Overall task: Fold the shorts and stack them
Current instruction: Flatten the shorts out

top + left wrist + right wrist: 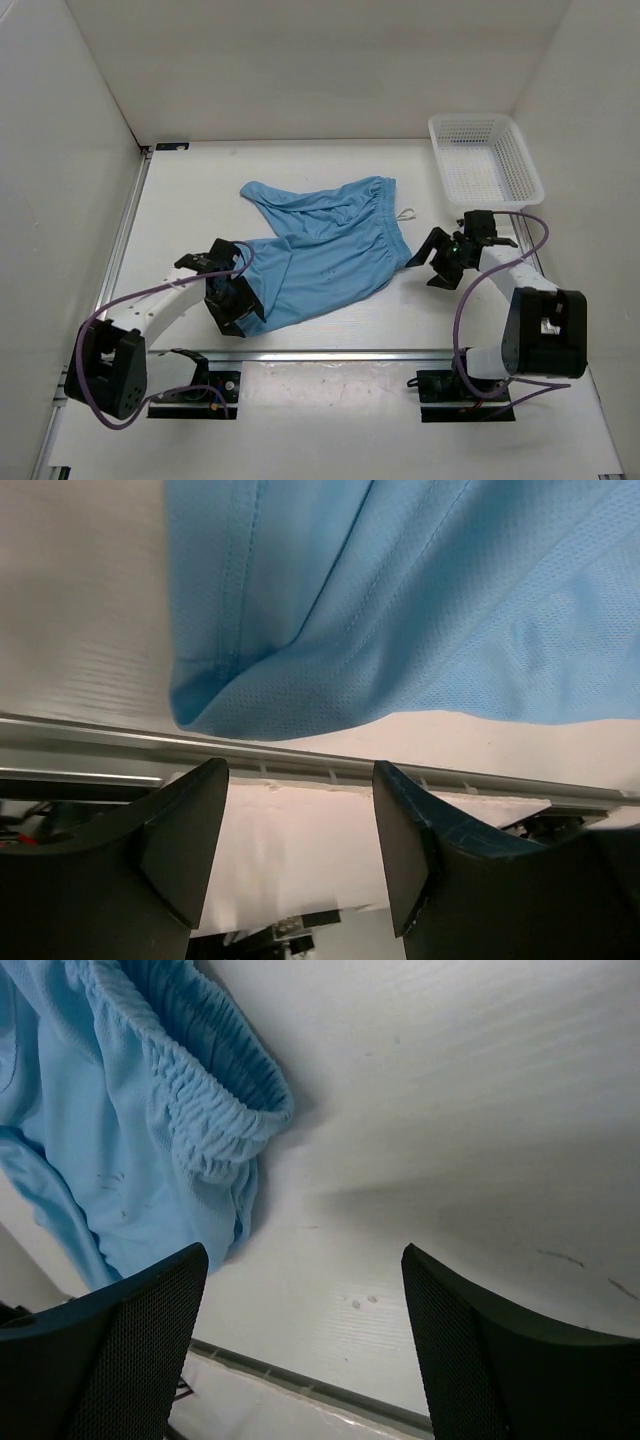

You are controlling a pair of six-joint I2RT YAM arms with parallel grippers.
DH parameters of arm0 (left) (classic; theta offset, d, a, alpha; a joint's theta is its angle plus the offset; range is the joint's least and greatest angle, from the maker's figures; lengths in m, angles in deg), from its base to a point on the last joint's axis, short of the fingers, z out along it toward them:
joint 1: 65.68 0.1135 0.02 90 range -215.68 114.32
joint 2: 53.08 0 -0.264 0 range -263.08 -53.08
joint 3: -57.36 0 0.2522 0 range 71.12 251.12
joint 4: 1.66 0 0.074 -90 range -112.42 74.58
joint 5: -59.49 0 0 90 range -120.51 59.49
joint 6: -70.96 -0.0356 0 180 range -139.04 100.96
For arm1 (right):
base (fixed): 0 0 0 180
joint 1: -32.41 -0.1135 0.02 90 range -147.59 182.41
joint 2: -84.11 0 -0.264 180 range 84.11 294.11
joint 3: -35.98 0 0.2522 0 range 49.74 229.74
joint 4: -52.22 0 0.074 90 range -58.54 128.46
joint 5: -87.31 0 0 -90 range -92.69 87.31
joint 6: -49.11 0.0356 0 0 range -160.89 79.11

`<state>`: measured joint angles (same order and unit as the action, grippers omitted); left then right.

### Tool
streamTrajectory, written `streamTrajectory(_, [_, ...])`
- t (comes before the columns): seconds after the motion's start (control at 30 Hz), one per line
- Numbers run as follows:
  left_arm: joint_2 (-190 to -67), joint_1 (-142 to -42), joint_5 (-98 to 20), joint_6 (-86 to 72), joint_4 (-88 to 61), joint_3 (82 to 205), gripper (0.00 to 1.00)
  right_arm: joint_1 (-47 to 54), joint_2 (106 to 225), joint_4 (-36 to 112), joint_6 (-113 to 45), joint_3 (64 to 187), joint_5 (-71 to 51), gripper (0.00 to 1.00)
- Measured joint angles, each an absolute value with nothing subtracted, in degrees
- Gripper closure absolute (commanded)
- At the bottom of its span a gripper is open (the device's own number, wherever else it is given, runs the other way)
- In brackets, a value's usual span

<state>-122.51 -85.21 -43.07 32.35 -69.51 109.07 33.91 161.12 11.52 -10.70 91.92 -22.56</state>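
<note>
The right gripper [303, 1270] is hovering, fingers spread wide, above the white table [470, 1100], while the sky-blue shorts [110, 1170] (gathered waistband [215, 1110] curling outward) are lying bunched toward ten o'clock.

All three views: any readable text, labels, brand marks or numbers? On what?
No text can be read in any view.
shorts: plain blue fabric, no print or tag showing.
basket: bare white mesh, no label.
right arm's dark housing: a pale patch, too small and blurred to tell if it is lettering.
</note>
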Motion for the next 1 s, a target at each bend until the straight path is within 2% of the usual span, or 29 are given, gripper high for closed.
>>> streamTrajectory(0.2, [-123.71,-87.75,-43.94,36.22,-66.10,107.08,0.26,29.76,169.23,17.68,-6.78,92.22,-25.03,0.21])
streamTrajectory(0.23, [-125.33,-87.85,-43.94,36.33,-65.13,106.76,0.28,28.31,170.63,18.49,-6.17,92.66,-25.19,0.21])
streamTrajectory(0.33, [-132.17,-87.90,-43.73,36.57,-62.93,106.73,0.38,24.66,174.33,21.25,-4.14,94.54,-25.76,0.32])
streamTrajectory(0.37, [-133.94,-87.57,-44.34,36.72,-63.52,107.43,0.60,23.90,175.18,22.43,-3.59,94.89,-25.80,0.42])
streamTrajectory(0.47, [-137.52,-85.95,-44.80,36.33,-64.52,109.29,0.90,23.40,177.43,24.90,-2.19,95.33,-25.36,0.62])
streamTrajectory(0.5, [-138.42,-85.23,-44.99,35.68,-64.72,109.88,0.90,23.46,177.89,25.25,-1.87,95.33,-25.21,0.78])
streamTrajectory(0.57, [-139.45,-83.70,-44.97,34.45,-64.48,111.08,0.90,23.81,178.24,25.31,-1.58,95.35,-24.40,0.90])
streamTrajectory(0.6, [-139.49,-82.74,-44.73,33.71,-64.19,111.52,0.90,23.94,178.28,25.14,-1.41,95.35,-23.85,1.00])
streamTrajectory(0.73, [-138.42,-79.13,-42.00,31.37,-63.65,113.84,0.90,24.16,177.98,23.72,-1.87,95.55,-21.36,1.00])
streamTrajectory(0.83, [-136.04,-77.95,-40.10,29.82,-66.93,119.96,0.90,24.14,176.03,20.26,-2.74,96.81,-18.37,1.00])
streamTrajectory(0.93, [-136.10,-77.34,-39.44,27.81,-70.51,132.35,0.90,24.23,175.55,14.51,-3.77,103.52,-15.81,1.00])
streamTrajectory(1.0, [-139.40,-76.47,-39.14,25.88,-73.40,146.51,0.90,24.36,177.93,9.29,-4.12,114.76,-14.54,1.00])
